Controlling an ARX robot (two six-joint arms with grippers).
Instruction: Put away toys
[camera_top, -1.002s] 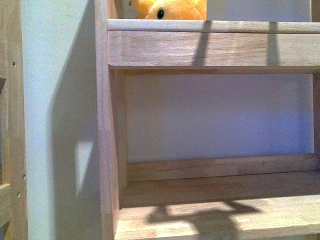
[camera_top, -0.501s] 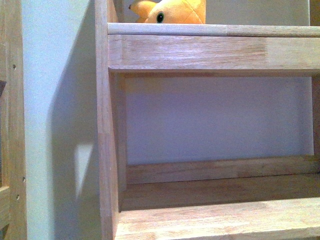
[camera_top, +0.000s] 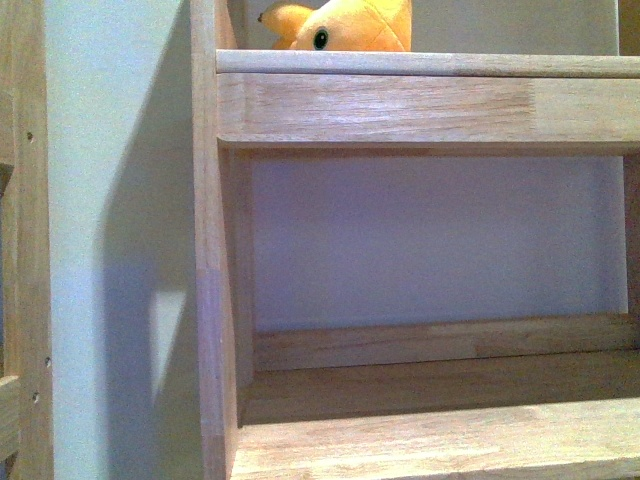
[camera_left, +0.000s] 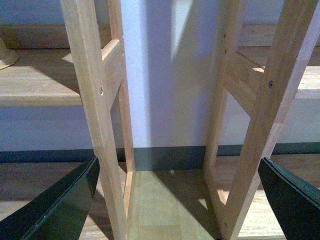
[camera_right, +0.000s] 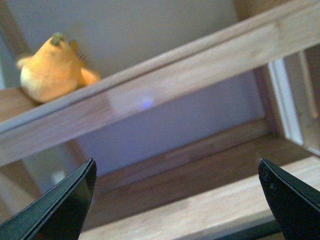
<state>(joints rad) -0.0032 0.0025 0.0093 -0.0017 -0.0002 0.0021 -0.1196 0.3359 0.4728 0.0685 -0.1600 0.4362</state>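
Orange plush toy (camera_top: 345, 26) sits on upper shelf (camera_top: 420, 63); right gripper (camera_right: 175, 200) and left gripper (camera_left: 177, 200) spread, empty; stowing looks complete

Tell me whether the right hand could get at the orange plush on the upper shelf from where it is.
Probably yes. The right hand is open and empty, with nothing between it and the plush toy. The toy sits uncovered at the front edge of the upper shelf, so the way looks free, though the arm would have to rise.
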